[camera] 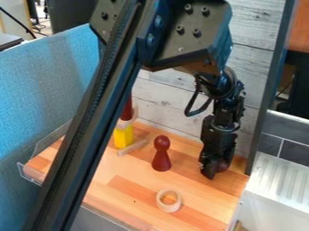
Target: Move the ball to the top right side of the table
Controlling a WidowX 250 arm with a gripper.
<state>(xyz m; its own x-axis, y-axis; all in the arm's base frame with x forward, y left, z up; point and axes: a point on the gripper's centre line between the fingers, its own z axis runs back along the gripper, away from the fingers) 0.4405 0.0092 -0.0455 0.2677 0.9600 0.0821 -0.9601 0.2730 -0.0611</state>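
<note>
My gripper (pixel 216 168) hangs down at the right rear of the wooden table (pixel 202 205), low over its surface. It is shut on a dark reddish ball (pixel 223 165), which is partly hidden by the black gripper parts. Whether the ball touches the tabletop I cannot tell.
A dark red pawn-shaped piece (pixel 161 154) stands mid-table, with a wooden ring (pixel 168 200) in front. Left of them are a yellow block (pixel 123 136), a small wooden bar (pixel 132 148) and another red piece (pixel 127 109), partly behind the arm. A plank wall (pixel 163 99) borders the rear.
</note>
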